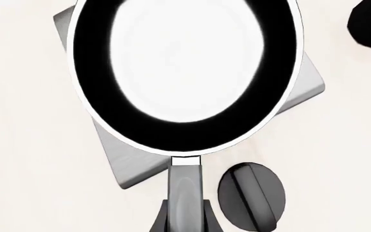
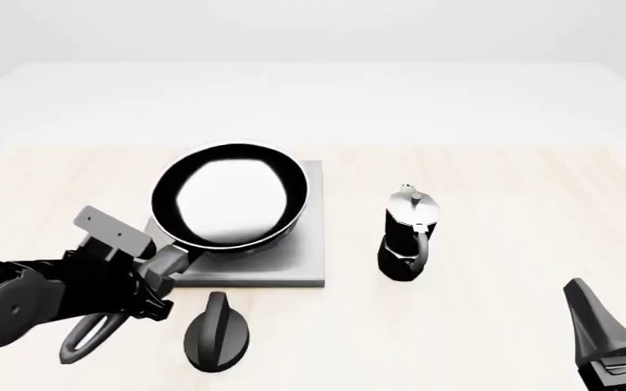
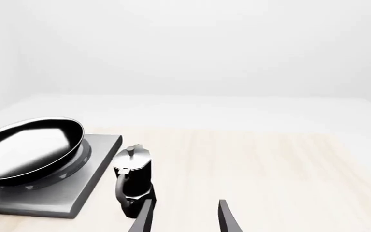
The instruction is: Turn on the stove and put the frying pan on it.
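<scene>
Pan [image 2: 231, 195] is held just above the stove [image 2: 304, 265] toward the table's [image 2: 487, 326] left side, its handle gripped by the left pincer [image 2: 150, 281]. Knob [image 2: 218, 334] lies just nearer. Right pincer [image 2: 618, 314] hangs open, well apart, to the right of the moka pot [image 2: 409, 235].

The frying pan [image 2: 231, 202] has a glossy, mirror-like inside ringed by black, a thin pale rim, and a smooth dark handle with a dull sheen. The stove [image 2: 304, 269] is a flat slab of brushed grey metal with a matt to satin finish, and its separate knob [image 2: 218, 334] is smooth black with a soft grey sheen along the ridge. The moka pot [image 2: 409, 235] is glossy black with a bright silver metallic lid, the table [image 2: 509, 204] shows a pale, matt, faintly grained wood surface, and both arms appear as smooth black parts with a slight gloss.
</scene>
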